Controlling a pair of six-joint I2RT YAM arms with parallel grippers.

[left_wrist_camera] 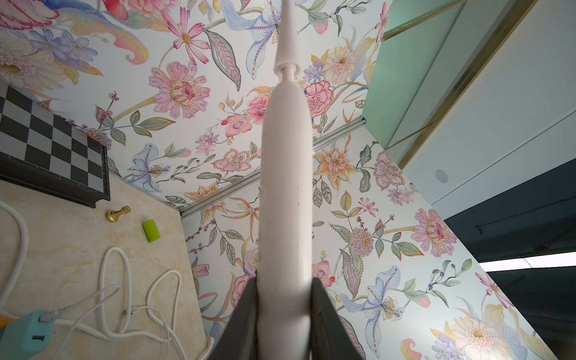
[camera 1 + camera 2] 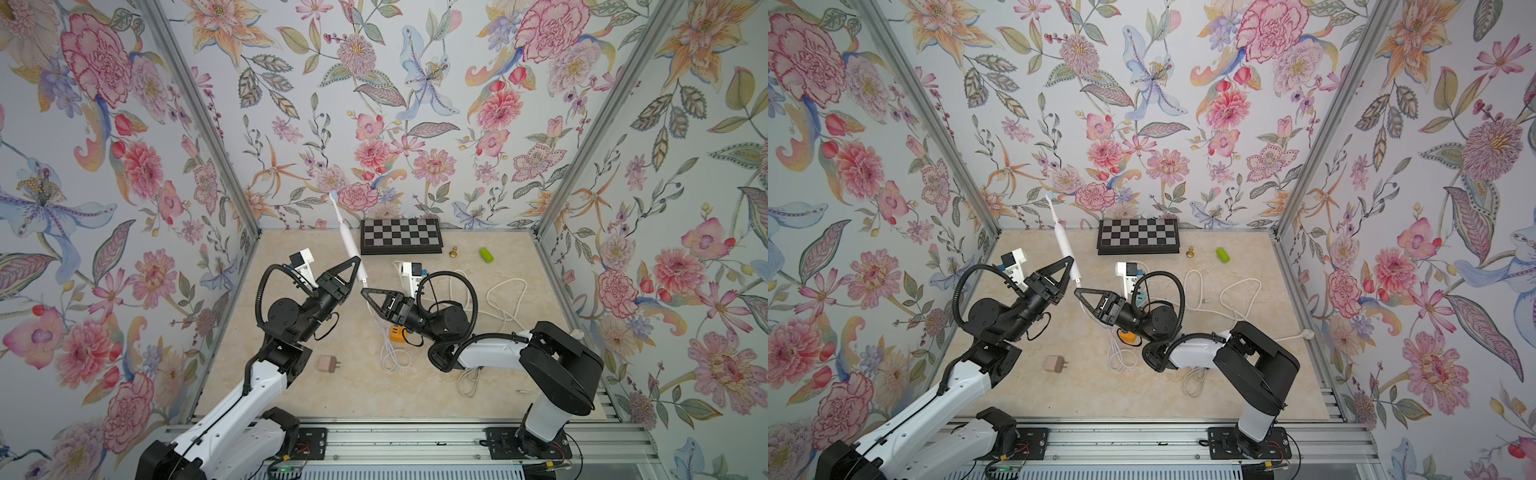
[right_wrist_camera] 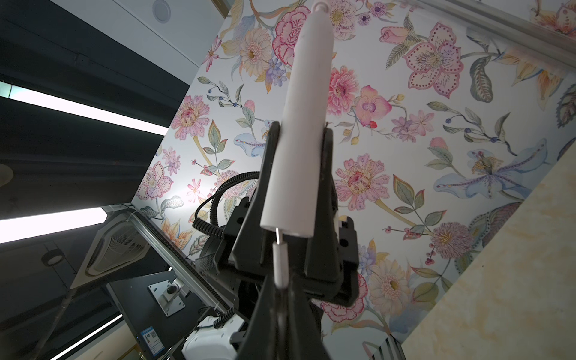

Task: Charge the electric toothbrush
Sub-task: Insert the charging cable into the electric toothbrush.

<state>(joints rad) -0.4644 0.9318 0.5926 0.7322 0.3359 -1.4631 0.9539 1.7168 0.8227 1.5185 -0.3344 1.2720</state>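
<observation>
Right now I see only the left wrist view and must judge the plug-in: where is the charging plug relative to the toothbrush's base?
Observer: The right end effector is shut on the plug, just off the bottom end of the toothbrush.
Operator: Is the pin in?
Observer: In the right wrist view its metal pin meets the base near the edge; how deep, I cannot tell.

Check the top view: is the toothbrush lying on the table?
No: the left tool holds the toothbrush in the air, tilted upward.
</observation>
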